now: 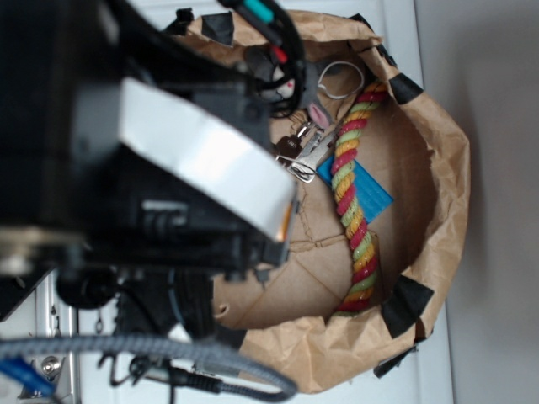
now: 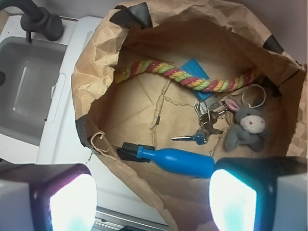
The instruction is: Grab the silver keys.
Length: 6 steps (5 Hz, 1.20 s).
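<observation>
The keys [image 2: 207, 120] lie on the floor of a rolled-down paper bag [image 2: 96, 62], towards its right side in the wrist view, between the rope [image 2: 187, 79] behind them and the blue bottle [image 2: 180, 162] in front. A blue-headed key [image 2: 195, 138] points left out of the bunch, the plush animal [image 2: 246, 126] sits just beside it on the right, and a thin white loop [image 2: 253, 96] lies behind the toy. A blue card [image 2: 198, 72] shows under the rope.

I judge the bunch to be light, hard and slick: loose metal blades on a ring that will shift and fan out under a pinch, and lie too flat to get a pad beneath easily. The clustered clip and ring near the middle, where the metal stacks highest, looks the surest place to close on. The soft toy would squash and give good friction, though it hangs off the side and would leave the keys dangling.

The gripper [image 2: 149, 202] hovers above the bag, touching nothing. Its fingers [image 2: 250, 197] stand spread wide at the bottom corners of the wrist view, with the bottle and bag wall showing in the gap between them, and they hold nothing
</observation>
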Each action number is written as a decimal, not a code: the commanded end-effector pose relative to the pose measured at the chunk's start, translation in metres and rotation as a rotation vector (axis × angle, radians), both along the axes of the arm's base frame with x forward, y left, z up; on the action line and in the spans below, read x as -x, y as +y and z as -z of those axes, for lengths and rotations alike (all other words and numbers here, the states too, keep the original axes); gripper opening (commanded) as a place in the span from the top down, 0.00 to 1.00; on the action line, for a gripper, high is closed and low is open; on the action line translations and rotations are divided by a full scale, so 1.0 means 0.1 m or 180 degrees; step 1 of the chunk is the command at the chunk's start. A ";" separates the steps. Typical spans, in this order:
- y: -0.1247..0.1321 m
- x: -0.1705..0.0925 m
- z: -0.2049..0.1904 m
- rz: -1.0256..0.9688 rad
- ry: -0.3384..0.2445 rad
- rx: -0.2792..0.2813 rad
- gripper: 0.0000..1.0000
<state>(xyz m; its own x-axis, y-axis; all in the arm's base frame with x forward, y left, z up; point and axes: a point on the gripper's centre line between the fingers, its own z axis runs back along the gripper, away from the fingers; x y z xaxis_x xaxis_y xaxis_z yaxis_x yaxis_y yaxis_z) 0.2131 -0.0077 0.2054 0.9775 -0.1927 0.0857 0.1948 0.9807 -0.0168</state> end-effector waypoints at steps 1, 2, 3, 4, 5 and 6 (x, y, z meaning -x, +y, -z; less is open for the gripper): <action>0.26 -0.30 0.15 0.0040 -0.0060 0.0036 0.00; 0.34 -0.43 0.19 0.0366 -0.0122 0.0206 0.00; 0.45 -0.43 0.25 0.0683 -0.0249 0.0205 0.00; 0.51 -0.40 0.54 0.0846 -0.0271 -0.0033 0.00; 0.53 -0.48 0.83 0.0856 -0.0206 -0.0217 0.00; 0.53 -0.57 0.94 0.0863 -0.0208 -0.0267 0.00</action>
<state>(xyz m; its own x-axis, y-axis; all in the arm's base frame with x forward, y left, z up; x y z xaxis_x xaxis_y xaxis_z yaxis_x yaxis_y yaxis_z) 0.2651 0.0504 0.1029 0.8913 -0.4443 0.0907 0.4407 0.8958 0.0578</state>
